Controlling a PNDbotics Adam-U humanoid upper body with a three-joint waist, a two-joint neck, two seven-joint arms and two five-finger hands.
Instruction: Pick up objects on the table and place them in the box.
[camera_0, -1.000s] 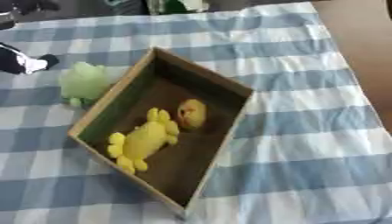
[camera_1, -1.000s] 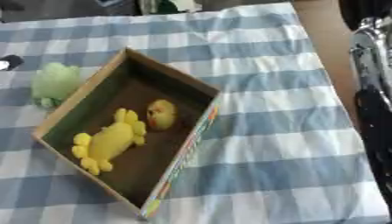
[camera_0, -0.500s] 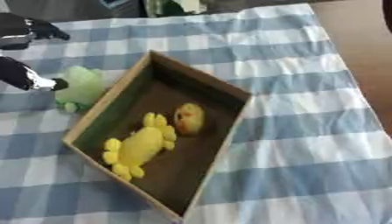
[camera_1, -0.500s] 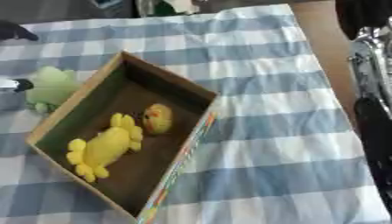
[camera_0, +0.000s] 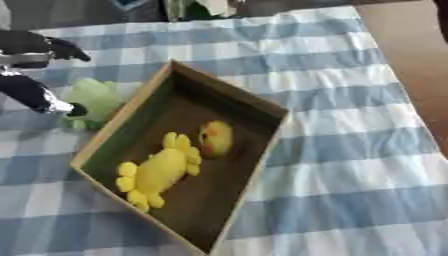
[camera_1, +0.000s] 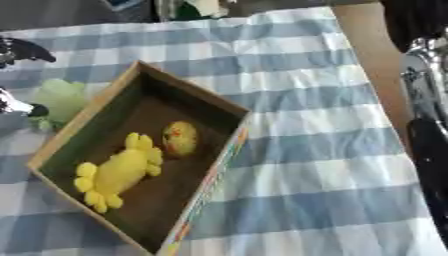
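Blue-white checked cloth over brown table.

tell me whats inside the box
Inside the box lie a yellow plush toy and a small yellow-orange round toy. Its near wall hides part of the floor.

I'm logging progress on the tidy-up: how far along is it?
Done: a yellow plush toy and a small yellow-orange toy lie in the box. In hand: the left hand reaches at the green plush toy beside the box, not yet lifted. Left: placing it inside.
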